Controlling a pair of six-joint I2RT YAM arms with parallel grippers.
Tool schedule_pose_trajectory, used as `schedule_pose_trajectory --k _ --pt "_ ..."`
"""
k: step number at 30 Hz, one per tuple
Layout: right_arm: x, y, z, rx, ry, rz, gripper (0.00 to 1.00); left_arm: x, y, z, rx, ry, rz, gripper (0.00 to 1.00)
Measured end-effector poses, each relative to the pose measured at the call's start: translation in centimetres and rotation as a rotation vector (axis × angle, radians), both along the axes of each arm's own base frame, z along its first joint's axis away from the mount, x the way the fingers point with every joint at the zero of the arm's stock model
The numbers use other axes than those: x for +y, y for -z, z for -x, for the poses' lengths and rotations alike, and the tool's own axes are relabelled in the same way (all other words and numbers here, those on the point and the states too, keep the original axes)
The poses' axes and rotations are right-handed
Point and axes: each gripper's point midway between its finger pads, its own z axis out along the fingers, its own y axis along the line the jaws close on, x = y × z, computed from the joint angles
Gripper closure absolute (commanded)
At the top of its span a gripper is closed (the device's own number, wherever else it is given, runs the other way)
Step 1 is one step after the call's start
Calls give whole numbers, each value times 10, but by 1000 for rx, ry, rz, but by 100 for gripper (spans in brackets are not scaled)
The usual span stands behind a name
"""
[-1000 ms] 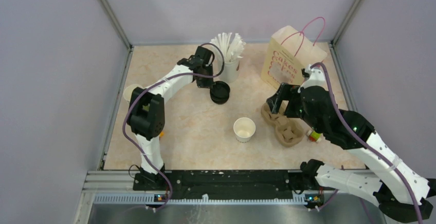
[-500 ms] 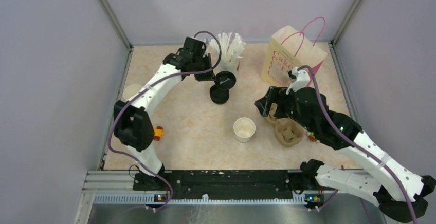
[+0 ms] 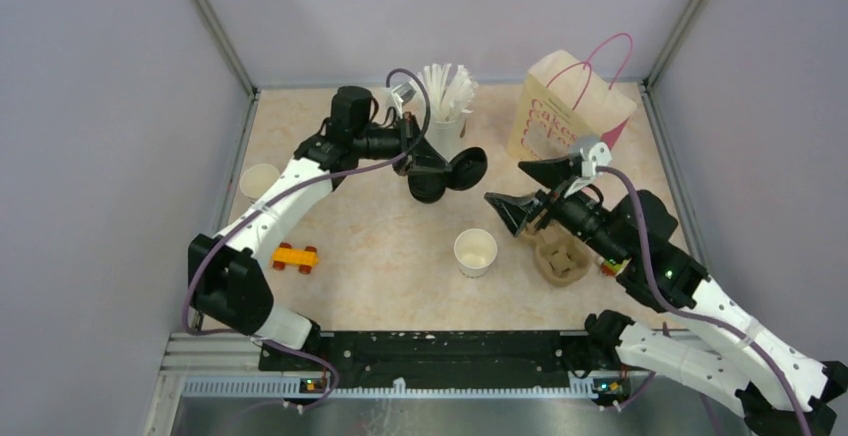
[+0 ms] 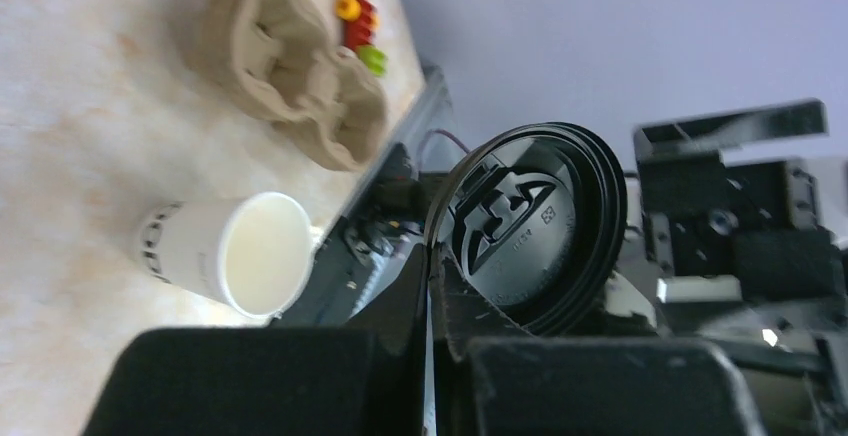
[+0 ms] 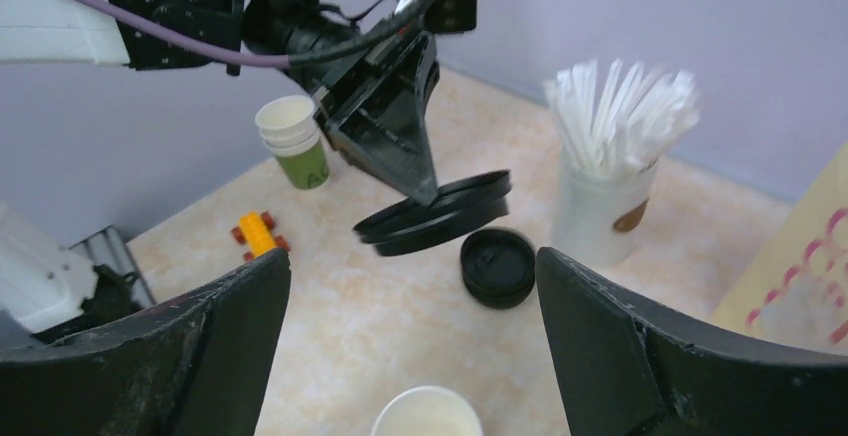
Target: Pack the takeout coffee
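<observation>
- Evidently early: the small white paper cup [image 3: 475,252] stands lidless mid-table, outside the brown pulp cup carrier [image 3: 560,256] and the tan paper bag [image 3: 565,121].
- The left gripper [image 3: 437,166] pinches a round black plastic lid [image 3: 467,168] by its rim, aloft, beyond the cup.
- The right gripper [image 3: 505,183], jaws wide and empty, hovers just right of the cup.
</observation>
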Motion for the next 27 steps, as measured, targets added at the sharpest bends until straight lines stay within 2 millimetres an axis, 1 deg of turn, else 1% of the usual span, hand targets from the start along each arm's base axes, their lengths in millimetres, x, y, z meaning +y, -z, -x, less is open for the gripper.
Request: schedule_pose_trajectory --k 2,4,8,12,17,21,27 --pt "-5 -11 -1 -112 10 8 11 -2 -12 11 30 23 69 100" --pt "-7 -18 -2 -200 16 21 12 -3 -25 19 49 42 134 100" --pt "-4 -36 1 -392 -6 40 12 -3 -53 33 99 72 254 100" --pt "4 -48 -3 -481 -11 45 12 -2 -77 40 134 93 325 100" --pt "20 -50 -15 -518 -14 54 12 0 -100 47 172 107 392 100" --pt "33 -48 -27 -518 -16 68 12 2 -109 50 205 110 438 100" --pt "44 -55 -36 -538 -10 52 12 2 -106 48 272 84 470 100"
